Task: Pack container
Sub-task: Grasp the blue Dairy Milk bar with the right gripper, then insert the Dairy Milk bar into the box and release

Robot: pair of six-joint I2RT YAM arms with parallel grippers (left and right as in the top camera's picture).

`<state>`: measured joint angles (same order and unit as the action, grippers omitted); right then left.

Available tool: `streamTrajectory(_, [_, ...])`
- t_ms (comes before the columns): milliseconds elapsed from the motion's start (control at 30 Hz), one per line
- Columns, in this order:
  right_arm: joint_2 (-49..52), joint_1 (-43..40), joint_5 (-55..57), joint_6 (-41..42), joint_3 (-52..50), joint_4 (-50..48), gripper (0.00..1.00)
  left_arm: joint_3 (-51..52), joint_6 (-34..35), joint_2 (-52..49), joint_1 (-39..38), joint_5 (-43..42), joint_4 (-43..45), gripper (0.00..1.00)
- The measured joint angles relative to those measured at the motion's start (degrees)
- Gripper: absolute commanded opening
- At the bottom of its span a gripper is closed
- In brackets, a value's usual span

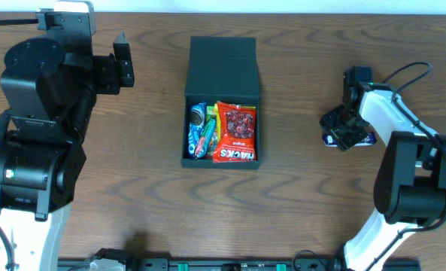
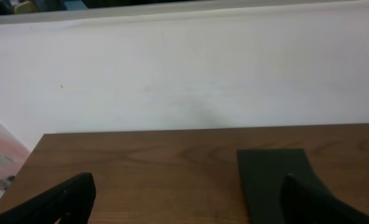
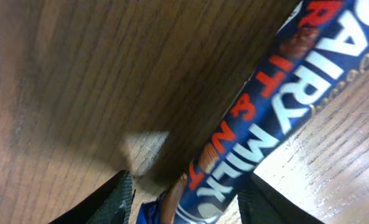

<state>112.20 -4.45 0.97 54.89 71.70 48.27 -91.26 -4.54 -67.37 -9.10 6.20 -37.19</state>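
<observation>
Container (image 1: 221,162) sitting mid-table, flap lid (image 1: 224,68) lying open toward the far edge, tray part-filled: red snack pkt (image 1: 236,132) taking up the right half, blue and green pkts (image 1: 201,129) crowding the left. Judging the free room inside as thin, so one more item is looking like a tight fit. Well apart to the right, blue chocolate bar (image 1: 367,138) lying flat on the table (image 1: 298,211), w/ right gripper (image 1: 348,129) hovering low over it. Wrist view: fingers (image 3: 112,198) standing either side of the bar, toward one end as far as that view shows, wrapper running off diagonally btwn them. Cannot tell whether the pads are pressing on it or only bracketing it. Left gripper (image 1: 122,66) hanging raised at far left, fingers (image 2: 60,199) spread wide w/ nothing btwn them, so not helping. Risks, as I am judging them: (1) grip is falling off-centre, not mid-length, so bar is likely drooping or swinging on lift and sliding out of a glossy wrapper; (2) bar is lying at an angle to the jaws, so closing may be twisting it rather than seating it; (3) long bar arriving over a crowded tray may be catching on the container wall or perching on the red snack pkt, proud of the rim, then blocking the lid; (4) a nudge at the wall may be shoving the box, prob. light, since nothing is bracing it.
</observation>
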Motion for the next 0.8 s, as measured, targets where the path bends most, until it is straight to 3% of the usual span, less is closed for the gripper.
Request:
streamTrajectory(267, [0.74, 0.0, 0.11, -1.03, 0.07, -0.72, 0.21, 0.0, 0.0, 0.0, 0.0, 0.0, 0.07, 0.95])
streamTrajectory(467, [1.86, 0.02, -4.17, -8.5, 3.43, 1.79, 0.02, 0.0, 0.0, 0.0, 0.0, 0.0, 0.76, 0.95])
streamTrajectory(667, [2.71, 3.37, -9.57, -19.1, 20.31, 12.87, 0.02, 0.0, 0.0, 0.0, 0.0, 0.0, 1.07, 0.95])
streamTrajectory(800, [2.69, 12.5, -13.16, -25.59, 30.23, 16.68, 0.08, 0.0, 0.0, 0.0, 0.0, 0.02, 1.18, 0.95])
